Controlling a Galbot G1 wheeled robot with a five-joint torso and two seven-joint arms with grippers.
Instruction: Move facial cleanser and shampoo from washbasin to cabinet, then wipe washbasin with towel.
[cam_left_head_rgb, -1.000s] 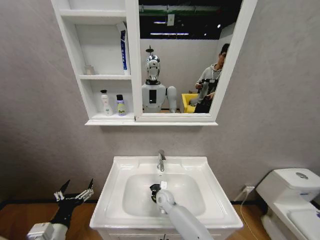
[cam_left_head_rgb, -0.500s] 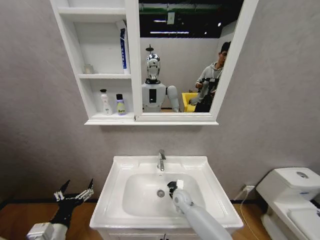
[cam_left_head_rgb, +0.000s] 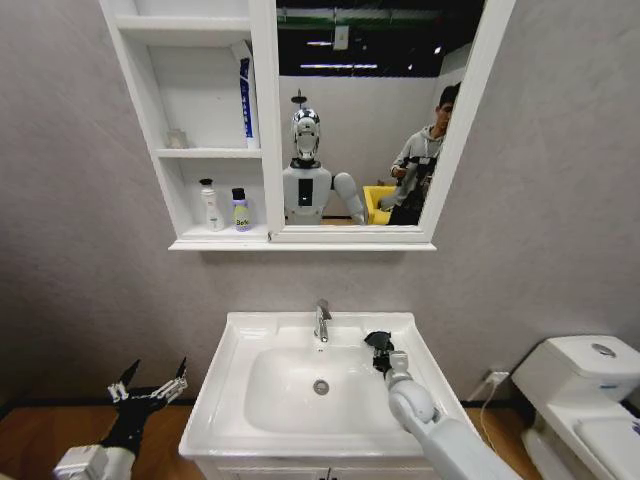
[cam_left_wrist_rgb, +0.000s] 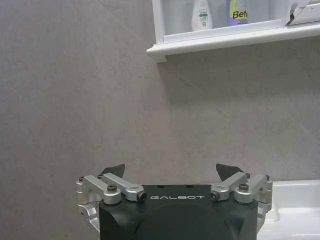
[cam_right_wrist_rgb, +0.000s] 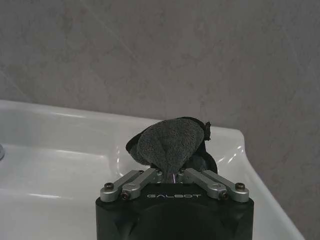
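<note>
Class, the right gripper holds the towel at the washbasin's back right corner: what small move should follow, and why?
Probably open the right gripper and leave the towel there. The right gripper is shut on it at the back corner beside the tap, and the wiping looks done.

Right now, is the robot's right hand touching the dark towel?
Touching. In the right wrist view the right end effector is pinched shut on the towel, which bunches out from between its fingers above the washbasin.

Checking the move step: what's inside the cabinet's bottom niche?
Two bottles stand in the cabinet bottom niche: a white bottle and a purple-labelled bottle. Their backs are hidden.
</note>
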